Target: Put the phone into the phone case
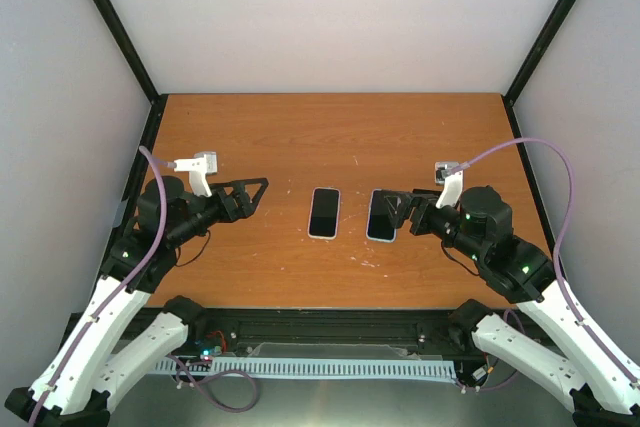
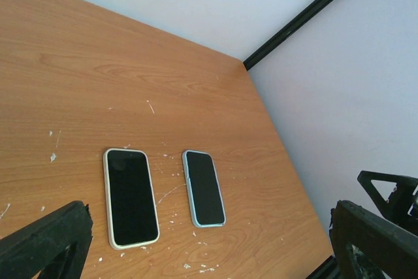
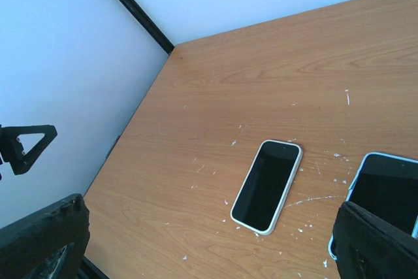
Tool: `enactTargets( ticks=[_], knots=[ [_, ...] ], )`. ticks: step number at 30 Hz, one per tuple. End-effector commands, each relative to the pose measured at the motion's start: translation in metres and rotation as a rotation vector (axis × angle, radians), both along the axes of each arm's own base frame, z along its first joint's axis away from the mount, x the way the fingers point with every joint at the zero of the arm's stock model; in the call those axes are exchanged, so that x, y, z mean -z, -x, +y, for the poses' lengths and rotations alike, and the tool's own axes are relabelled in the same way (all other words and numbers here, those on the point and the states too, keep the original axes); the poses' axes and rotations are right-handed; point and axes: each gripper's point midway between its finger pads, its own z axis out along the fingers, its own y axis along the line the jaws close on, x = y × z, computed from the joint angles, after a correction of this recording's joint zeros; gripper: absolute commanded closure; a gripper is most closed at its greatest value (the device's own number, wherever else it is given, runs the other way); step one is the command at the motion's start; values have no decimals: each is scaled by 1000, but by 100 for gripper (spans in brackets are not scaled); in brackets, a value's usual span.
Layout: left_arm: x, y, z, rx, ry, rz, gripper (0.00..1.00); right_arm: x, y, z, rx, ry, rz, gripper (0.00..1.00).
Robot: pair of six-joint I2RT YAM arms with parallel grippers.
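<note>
The black phone lies screen-up inside the pale sky-blue phone case at the table's middle right. It also shows in the left wrist view, with the case rim around it, and in the right wrist view, where a finger hides its near corner. My right gripper is open and empty, high above the table. My left gripper is open and empty, well to the left. Both stand wide open in their wrist views: left, right.
A dark-screened phone with a whitish rim lies flat just left of the blue case; it also shows in both wrist views. White specks dot the wooden table. Black frame posts and white walls enclose it.
</note>
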Motion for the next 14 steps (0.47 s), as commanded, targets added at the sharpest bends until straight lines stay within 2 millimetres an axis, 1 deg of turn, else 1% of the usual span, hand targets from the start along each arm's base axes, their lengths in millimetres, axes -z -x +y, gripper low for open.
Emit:
enactTargets(
  ticks=[1,6,14],
  knots=[
    [7,1,-3,18,-6,7,1,7,1,-3,11,-9,21,0],
    [13,0,-5,28,0,15,1,12,0,-2,13,-7,41,0],
    [12,1,-2,17,0,2,1,15,0,-1,16,-11,55,0]
  ],
)
